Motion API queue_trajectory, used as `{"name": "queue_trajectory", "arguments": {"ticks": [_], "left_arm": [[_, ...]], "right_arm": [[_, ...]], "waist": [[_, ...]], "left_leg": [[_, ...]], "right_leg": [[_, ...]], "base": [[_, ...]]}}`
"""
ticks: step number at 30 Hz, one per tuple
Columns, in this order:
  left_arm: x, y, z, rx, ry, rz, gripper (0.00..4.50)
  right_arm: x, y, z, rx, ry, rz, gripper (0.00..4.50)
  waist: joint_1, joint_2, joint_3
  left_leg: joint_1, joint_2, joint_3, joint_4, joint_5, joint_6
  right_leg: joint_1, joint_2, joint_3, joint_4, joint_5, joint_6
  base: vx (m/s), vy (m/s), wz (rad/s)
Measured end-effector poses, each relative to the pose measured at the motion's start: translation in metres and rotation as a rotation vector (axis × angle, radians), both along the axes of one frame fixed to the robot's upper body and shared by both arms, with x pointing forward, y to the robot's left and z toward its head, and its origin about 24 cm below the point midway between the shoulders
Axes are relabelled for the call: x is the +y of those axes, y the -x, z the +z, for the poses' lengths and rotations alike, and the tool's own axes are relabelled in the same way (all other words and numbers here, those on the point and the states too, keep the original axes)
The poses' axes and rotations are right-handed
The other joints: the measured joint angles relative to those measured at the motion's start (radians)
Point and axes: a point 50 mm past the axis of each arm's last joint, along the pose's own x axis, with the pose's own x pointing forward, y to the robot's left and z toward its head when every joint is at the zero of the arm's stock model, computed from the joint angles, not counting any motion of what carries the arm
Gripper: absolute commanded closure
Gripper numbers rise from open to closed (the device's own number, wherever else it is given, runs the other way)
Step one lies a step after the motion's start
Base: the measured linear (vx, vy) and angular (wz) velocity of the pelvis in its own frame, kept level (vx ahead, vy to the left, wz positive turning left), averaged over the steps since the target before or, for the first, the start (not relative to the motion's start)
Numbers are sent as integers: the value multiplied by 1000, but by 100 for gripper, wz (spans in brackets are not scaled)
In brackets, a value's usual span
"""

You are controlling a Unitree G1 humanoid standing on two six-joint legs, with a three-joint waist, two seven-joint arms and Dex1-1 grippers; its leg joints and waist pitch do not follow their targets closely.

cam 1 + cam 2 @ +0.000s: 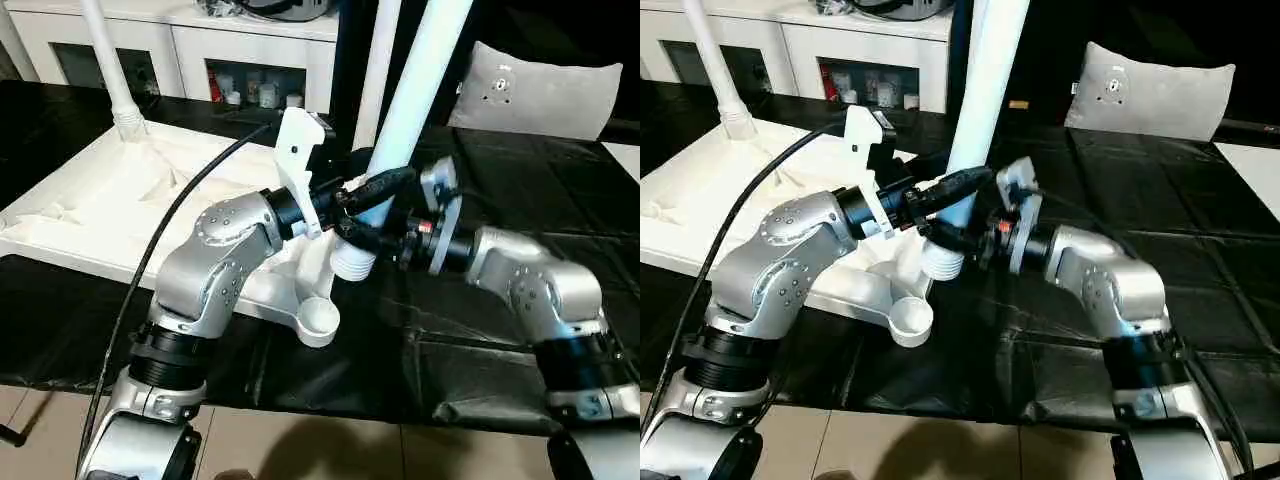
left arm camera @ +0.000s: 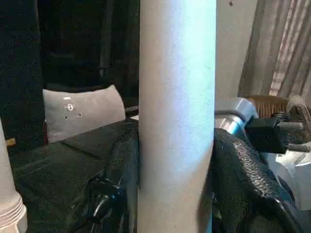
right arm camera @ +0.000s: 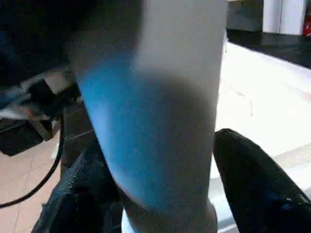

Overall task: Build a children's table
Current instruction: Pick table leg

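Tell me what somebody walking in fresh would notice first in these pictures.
Most striking is the long white leg held upright and slightly tilted at the centre, its ribbed lower end just above the table top's near corner socket. The left gripper is clamped on it, and the right gripper is at it from the other side. Behind on the left, another leg already stands in the white table top.

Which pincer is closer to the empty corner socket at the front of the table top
Right. The left pincer grips the leg well above the threaded end, up and right of the empty socket. The right pincer meets the same leg from the right side, lower down and slightly closer.
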Motion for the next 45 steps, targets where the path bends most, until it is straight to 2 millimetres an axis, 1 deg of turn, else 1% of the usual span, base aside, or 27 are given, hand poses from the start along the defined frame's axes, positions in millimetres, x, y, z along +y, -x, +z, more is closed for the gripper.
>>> {"name": "queue_trajectory", "arguments": {"ticks": [12, 14, 16, 18, 19, 23, 35, 36, 37, 41, 42, 43, 44, 45], "left_arm": [[-1, -1, -4, 7, -21, 6, 265], [-1, -1, -4, 7, -21, 6, 265], [-1, -1, -4, 7, -21, 6, 265], [-1, -1, -4, 7, -21, 6, 265], [-1, -1, -4, 7, -21, 6, 265], [-2, -2, -5, 11, -20, 7, 265], [-3, -2, -5, 36, -5, 19, 265], [-3, -3, -6, 49, 2, 22, 209], [-2, -3, -6, 61, 7, 24, 195], [-5, -2, -6, 131, 70, -4, 181], [-5, -2, -6, 135, 77, -8, 166], [-5, -1, -6, 136, 80, -10, 166], [-5, -1, -6, 139, 88, -13, 148], [-6, 0, -6, 143, 99, -16, 143]], "right_arm": [[0, 0, 1, -6, -8, 13, 147], [0, 0, 1, -6, -8, 13, 183], [0, 0, 1, -6, -8, 13, 183], [0, 1, 1, -6, -8, 13, 218], [0, 1, 1, -6, -7, 13, 218], [1, 1, 1, -6, -8, 17, 250], [1, 0, 0, -8, -5, 12, 260], [1, 0, -1, -7, -6, 8, 261], [2, 0, -1, -5, -8, 5, 261], [6, -3, -2, 5, -21, -4, 261], [6, -3, -2, 5, -23, -3, 261], [6, -3, -2, 5, -25, -2, 261], [6, -3, -2, 6, -26, -2, 262], [6, -3, -1, 5, -27, -4, 262]], "waist": [[0, 0, 0], [0, 0, 0], [0, 0, 0], [0, 0, 0], [0, 0, 0], [0, 0, 0], [0, 0, 0], [0, 0, 0], [-1, -1, 0], [0, 0, 0], [0, 0, 0], [0, -1, 0], [0, -1, 0], [0, -1, 0]], "left_leg": [[0, 0, 0, 0, 0, 0], [0, 0, 0, 0, 0, 0], [0, 0, 0, 0, 0, 0], [0, 0, 0, 0, 0, 0], [0, 0, 0, 0, 0, 0], [0, 0, 0, 0, 0, 0], [0, 0, 0, 0, 0, 0], [0, 0, 0, 0, 0, 0], [0, 0, 0, 0, 0, 0], [0, 0, 0, 0, 0, 0], [0, 0, 0, 0, 0, 0], [0, 0, 0, 0, 0, 0], [0, 0, 0, 0, 0, 0], [0, 0, 0, 0, 0, 0]], "right_leg": [[0, 0, 0, 0, 0, 0], [0, 0, 0, 0, 0, 0], [0, 0, 0, 0, 0, 0], [0, 0, 0, 0, 0, 0], [0, 0, 0, 0, 0, 0], [0, 0, 0, 0, 0, 0], [0, 0, 0, 0, 0, 0], [0, 0, 0, 0, 0, 0], [0, 0, 0, 0, 0, 0], [0, 0, 0, 1, 0, 0], [0, 0, 0, 1, 0, 0], [0, 0, 0, 1, 0, 0], [0, 0, 0, 1, 0, 0], [0, 0, 0, 1, 0, 0]], "base": [[0, 0, 0], [0, 0, 0], [0, 0, 0], [0, 0, 0], [0, 0, 0], [0, 0, 0], [0, 0, 0], [0, 0, 0], [0, 0, 0], [0, 0, 0], [0, 0, 0], [0, 0, 0], [0, 0, 0], [0, 0, 0]]}}
